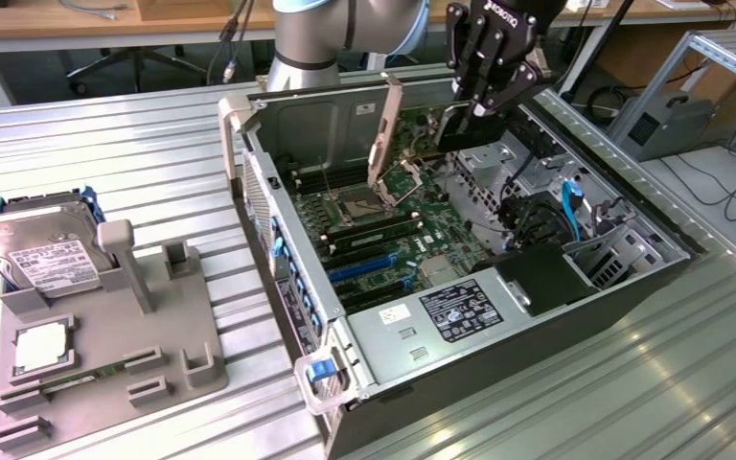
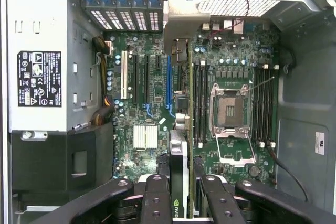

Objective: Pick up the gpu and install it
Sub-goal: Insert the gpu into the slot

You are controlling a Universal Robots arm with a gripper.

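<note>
The gripper (image 1: 460, 123) hangs over the open computer case (image 1: 624, 287) with its 2 fingers (image 2: 157, 198) drawn narrow onto the gpu (image 2: 178, 169). They pinch the thin card by its top edge so that it hangs on edge, bracket end away from the wrist. In the wrist view the card runs as 1 dark strip down the middle of the case, with its silver end bracket (image 2: 181, 27) toward the case's rear wall of vented slot covers.

In the exterior view the bracket (image 1: 386, 129) stands tilted and clear above the case's motherboard (image 1: 387, 240), so the card appears to be in the air inside the case, not seated. Seen from the wrist, it lies just beside the long blue slot (image 2: 169, 85), between that slot and the memory slots near the CPU socket (image 2: 230, 111). Whether it is squarely over a slot cannot be told.

Outside the case, on the exterior view's left, the grey parts holder (image 1: 112, 355) carries the hard drive (image 1: 38, 254).

As a judgement, the pick-up is done and the card has been brought into the case. The install itself is not done: the card has yet to sit in a slot with its bracket at the rear wall.
</note>
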